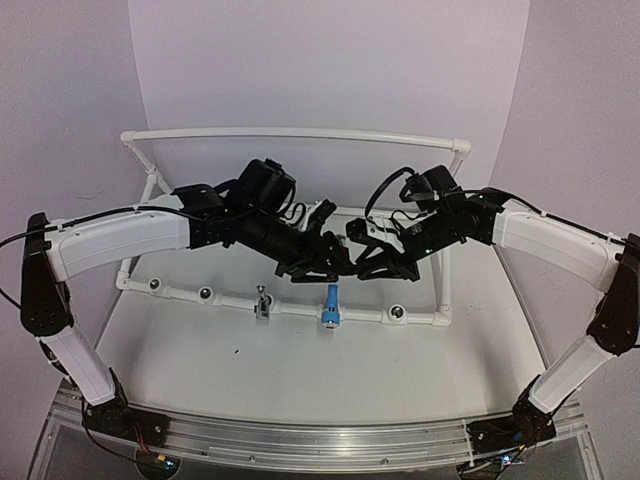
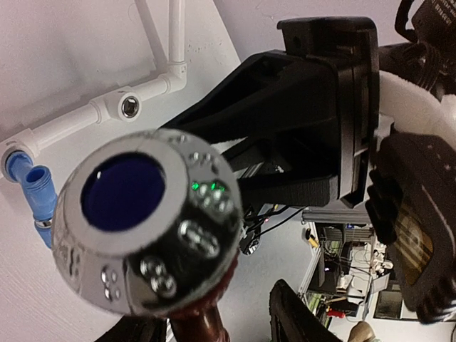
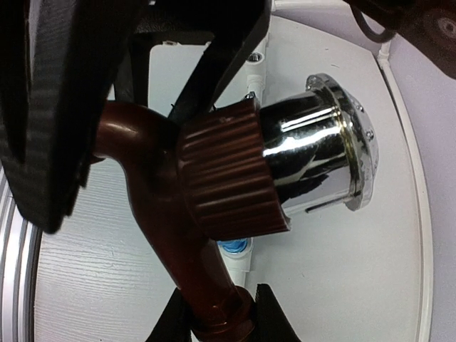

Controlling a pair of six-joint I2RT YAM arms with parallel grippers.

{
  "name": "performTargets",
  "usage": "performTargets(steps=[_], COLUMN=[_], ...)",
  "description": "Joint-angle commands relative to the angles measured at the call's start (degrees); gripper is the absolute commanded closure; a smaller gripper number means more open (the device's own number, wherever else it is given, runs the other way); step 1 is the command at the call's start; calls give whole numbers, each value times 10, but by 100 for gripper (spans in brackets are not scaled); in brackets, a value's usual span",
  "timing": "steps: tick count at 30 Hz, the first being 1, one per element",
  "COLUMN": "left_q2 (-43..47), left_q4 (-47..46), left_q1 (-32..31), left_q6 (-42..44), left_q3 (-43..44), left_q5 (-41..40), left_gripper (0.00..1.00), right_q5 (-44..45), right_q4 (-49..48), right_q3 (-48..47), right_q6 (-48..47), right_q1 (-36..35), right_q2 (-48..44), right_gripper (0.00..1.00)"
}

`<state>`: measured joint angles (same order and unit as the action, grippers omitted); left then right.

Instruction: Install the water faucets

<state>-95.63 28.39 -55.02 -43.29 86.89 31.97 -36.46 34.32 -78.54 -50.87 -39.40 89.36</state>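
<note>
Above the middle of the desk [image 1: 300,385], over the front rail of the white pipe frame [image 1: 300,133], we find the red-brown faucet [image 3: 221,171] held in the air between the two arms. The right tool [image 3: 217,317] is clamped on the lower end of its stem. The left tool [image 2: 214,326] has its fingers on either side of the brown body. A sliver of background shows beside one finger, so we cannot tell whether it grips or only brackets the part.

We judge this to be a handover, and the risk lies there. If the right tool let go before the left had a firm hold, the faucet would fall onto the rail. The light blue faucet [image 1: 330,305] sits seated there just below, with the grey faucet [image 1: 262,302] beside it. A pinch landing off-centre on the curved neck could also twist the part and leave it askew for an empty socket [image 1: 397,313]. The tools are very close together, so a small misjudged move could knock them into each other.

From the right wrist, the stem, which is the faucet's long axis, runs from the fingers up and slightly left. The ribbed collar and chrome end [image 3: 320,153] jut to the right, tilted a little upward. From the left wrist, that chrome face looks almost straight into the camera. The top view hides the faucet behind the tools.
</note>
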Motion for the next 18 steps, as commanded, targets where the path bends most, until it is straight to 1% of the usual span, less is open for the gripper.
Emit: performTargets(steps=[1,4,6,10,16,18], left_q2=[-9,-14,-16,-17,-14,-15], left_q4=[-59,-59,-61,-70,-96,-100], left_q1=[0,0,0,0,0,0], left_q6=[-26,-31,-35,-53,-81,-85], left_q3=[13,16,14,8,-10,-12], left_q5=[3,-11,-22,-49,-103,-114], left_gripper=[58,62,67,73,74,71], right_q5=[-20,-23,-24,-24,-27,-29], right_q4=[-23,-27,-29,-35,-44,-46], right_q3=[-27,-26,-23,-20,-17,-16], right_q6=[6,9,10,16,35,41], right_q1=[3,3,2,3,3,3], right_q2=[-3,-4,-5,-6,-7,-8], right_gripper=[99,99,99,99,99,99])
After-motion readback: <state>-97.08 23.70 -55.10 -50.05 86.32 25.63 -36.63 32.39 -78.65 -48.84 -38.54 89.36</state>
